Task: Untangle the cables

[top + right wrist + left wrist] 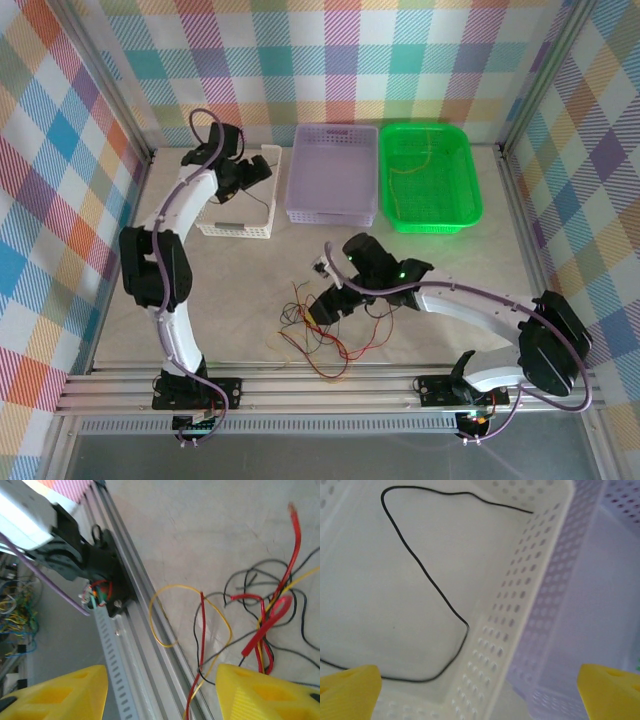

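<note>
The cables (318, 332) lie as a tangle of thin red, yellow and black wires on the table near the front rail. My right gripper (330, 298) hovers over the tangle's upper part. In the right wrist view, the right gripper (160, 697) is open, and a red wire (202, 630) and a yellow loop (167, 615) run down between its yellow fingers (265, 695) without being clamped. My left gripper (248, 180) is over the white basket (238, 228). In its wrist view the left gripper (480, 700) is open above a single black wire (427, 577) lying in the basket.
A purple basket (332, 210) stands beside the white one, and a green basket (476, 195) holding thin yellow wires (412, 160) sits to its right. The aluminium front rail (145, 645) runs close under the right gripper. Checked walls enclose the table.
</note>
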`<state>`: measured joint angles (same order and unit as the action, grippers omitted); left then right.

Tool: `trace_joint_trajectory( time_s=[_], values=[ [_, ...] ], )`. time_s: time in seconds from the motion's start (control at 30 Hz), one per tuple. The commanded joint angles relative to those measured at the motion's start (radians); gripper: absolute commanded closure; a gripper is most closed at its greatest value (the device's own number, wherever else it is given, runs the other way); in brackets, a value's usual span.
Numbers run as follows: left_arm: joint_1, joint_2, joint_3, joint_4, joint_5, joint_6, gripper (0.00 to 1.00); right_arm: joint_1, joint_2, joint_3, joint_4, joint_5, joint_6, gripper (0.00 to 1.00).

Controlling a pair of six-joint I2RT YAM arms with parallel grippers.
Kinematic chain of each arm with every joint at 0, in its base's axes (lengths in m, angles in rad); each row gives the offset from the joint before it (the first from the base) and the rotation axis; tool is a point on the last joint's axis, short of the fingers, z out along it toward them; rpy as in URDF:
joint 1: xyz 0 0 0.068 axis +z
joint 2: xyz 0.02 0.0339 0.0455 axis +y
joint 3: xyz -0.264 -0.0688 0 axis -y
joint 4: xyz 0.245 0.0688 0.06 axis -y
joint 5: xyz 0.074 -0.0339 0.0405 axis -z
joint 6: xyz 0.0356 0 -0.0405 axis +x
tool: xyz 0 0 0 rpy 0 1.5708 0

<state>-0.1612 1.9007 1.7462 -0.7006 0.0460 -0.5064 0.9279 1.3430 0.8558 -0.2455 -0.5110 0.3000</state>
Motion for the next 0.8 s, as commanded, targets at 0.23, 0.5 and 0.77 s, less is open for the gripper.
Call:
trace_joint_trajectory(
  time_s=[0.23,0.5,0.77],
  values=[
    [0.000,-0.365,-0.203,-0.063,0.082,-0.042,0.00,0.128,0.230,0.015,0.062,0.319,0.122,0.43],
    [-0.016,-0.613,-0.444,-0.057,0.083,-0.016,0.00,0.163,0.377,0.096,0.017,0.434,0.190,0.46],
    [-0.035,-0.783,-0.593,-0.079,0.082,-0.003,0.00,0.168,0.432,0.153,0.002,0.540,0.205,0.63]
  ],
)
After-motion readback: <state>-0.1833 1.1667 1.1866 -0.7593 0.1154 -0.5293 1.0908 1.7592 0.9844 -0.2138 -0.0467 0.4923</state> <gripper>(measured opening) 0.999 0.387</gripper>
